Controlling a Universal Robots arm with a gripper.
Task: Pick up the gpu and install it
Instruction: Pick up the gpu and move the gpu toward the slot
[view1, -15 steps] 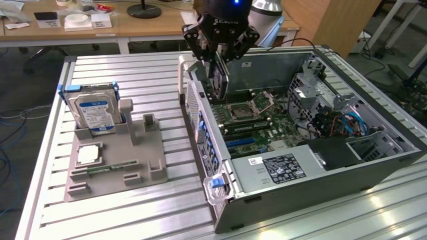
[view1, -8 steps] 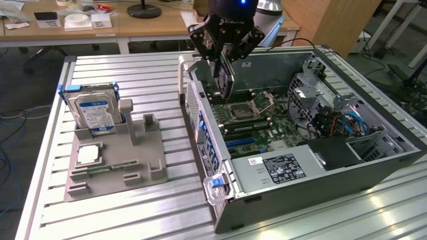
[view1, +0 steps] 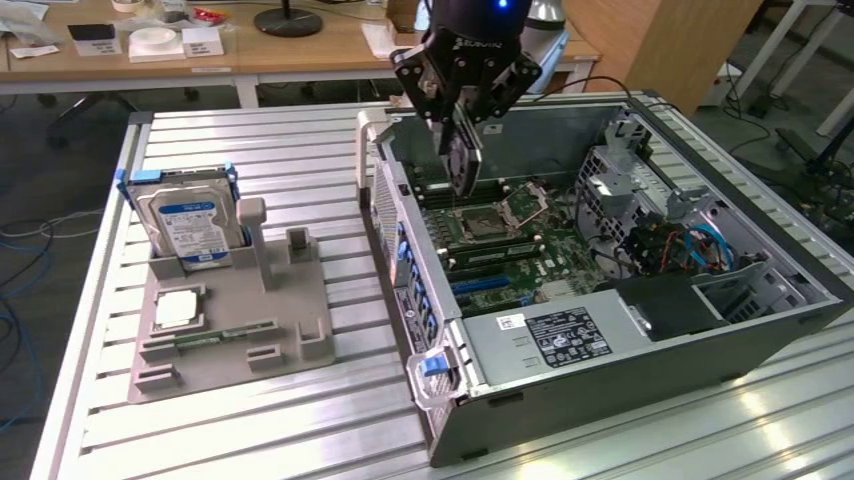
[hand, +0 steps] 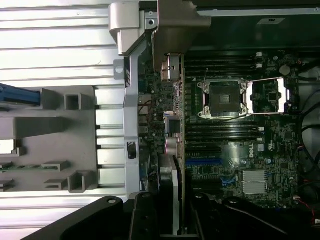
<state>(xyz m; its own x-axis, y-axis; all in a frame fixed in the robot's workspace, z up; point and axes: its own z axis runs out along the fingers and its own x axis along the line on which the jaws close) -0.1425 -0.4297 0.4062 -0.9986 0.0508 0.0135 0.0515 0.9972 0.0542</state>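
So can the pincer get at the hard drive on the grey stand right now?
Probably not: the pincer is shut on the gpu over the open case, though nothing covers the hard drive.

The gpu is dark edge-on, the drive silver with a blue-and-white label, its holder plain grey, the board green with blue slots, the case dark grey, and the surface pale ribbed metal.

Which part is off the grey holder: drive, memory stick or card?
The thin dark expansion card, held edge-on in the gripper over the open computer case; silver hard drive and green memory stick sit in the grey holder.
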